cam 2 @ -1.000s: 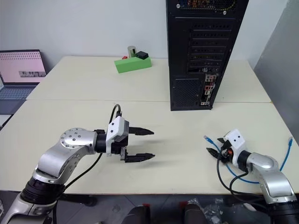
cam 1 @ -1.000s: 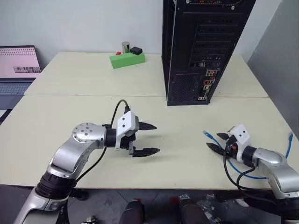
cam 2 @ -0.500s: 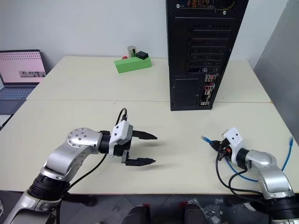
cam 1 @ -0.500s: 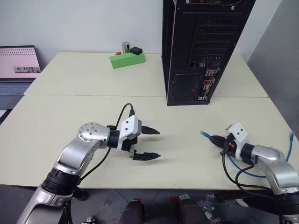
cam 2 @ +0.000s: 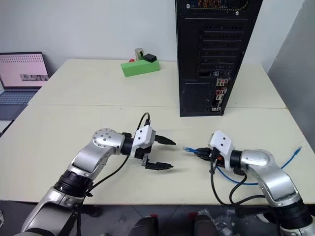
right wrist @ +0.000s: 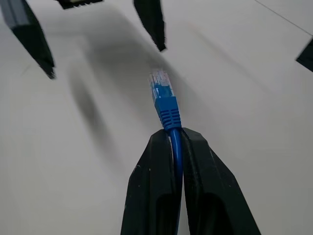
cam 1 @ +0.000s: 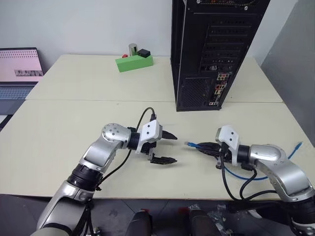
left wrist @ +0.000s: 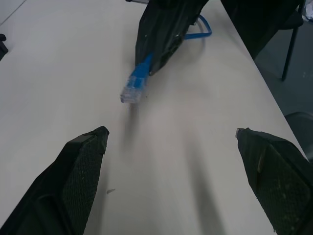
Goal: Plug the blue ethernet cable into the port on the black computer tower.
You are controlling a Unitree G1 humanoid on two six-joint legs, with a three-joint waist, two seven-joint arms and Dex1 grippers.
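The blue ethernet cable (cam 1: 194, 145) has its clear plug end sticking out leftward from my right gripper (cam 1: 203, 146), which is shut on the cord just behind the plug (right wrist: 160, 84), a little above the table. The rest of the cable loops back behind the right arm, and its other end (cam 1: 297, 146) lies near the table's right edge. My left gripper (cam 1: 170, 147) stands open, pointing right, a short gap from the plug (left wrist: 133, 89). The black computer tower (cam 1: 209, 51) stands at the back of the table, its rear ports (cam 1: 218, 88) facing me.
A green block (cam 1: 134, 62) with small objects on it sits at the far back. An open laptop (cam 1: 18, 69) is at the far left. A seam (cam 1: 98, 101) runs across the cream tabletop at the tower's base.
My right gripper shut on the cable behind the plug, lifted it and carried it left toward the centre. My left gripper moved right toward it, staying open.
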